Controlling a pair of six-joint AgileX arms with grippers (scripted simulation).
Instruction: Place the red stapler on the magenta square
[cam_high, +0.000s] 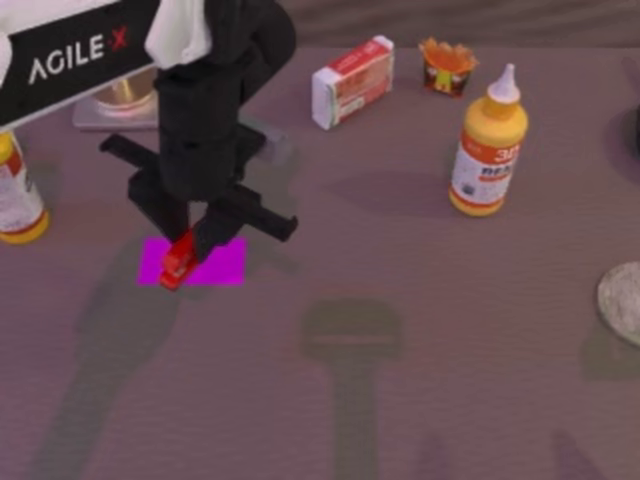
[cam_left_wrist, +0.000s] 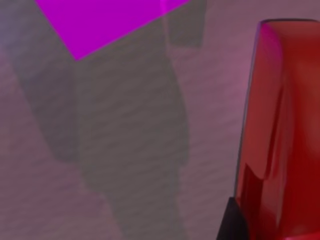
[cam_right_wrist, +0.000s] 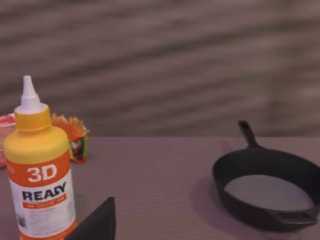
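Top view: left gripper (cam_high: 185, 245) over the left part of the magenta square (cam_high: 205, 263), black fingers closed on the red stapler (cam_high: 178, 260). Stapler overlapping the square's left part, its lower end reaching just past the patch; hard to say whether resting on it or held just above. Red-and-white box (cam_high: 352, 80) well beyond the square toward the far right, yellow glue bottle (cam_high: 488, 145) farther right again. Right arm out of sight here.

Left wrist view: stapler (cam_left_wrist: 280, 135) huge and close, clamped, with a corner of the magenta square (cam_left_wrist: 105, 22) apart from it on the table.

Right wrist view: a dark fingertip (cam_right_wrist: 97, 222) of the right gripper only, opening impossible to judge; glue bottle (cam_right_wrist: 40, 170) beside it, black skillet (cam_right_wrist: 267, 187) well apart.
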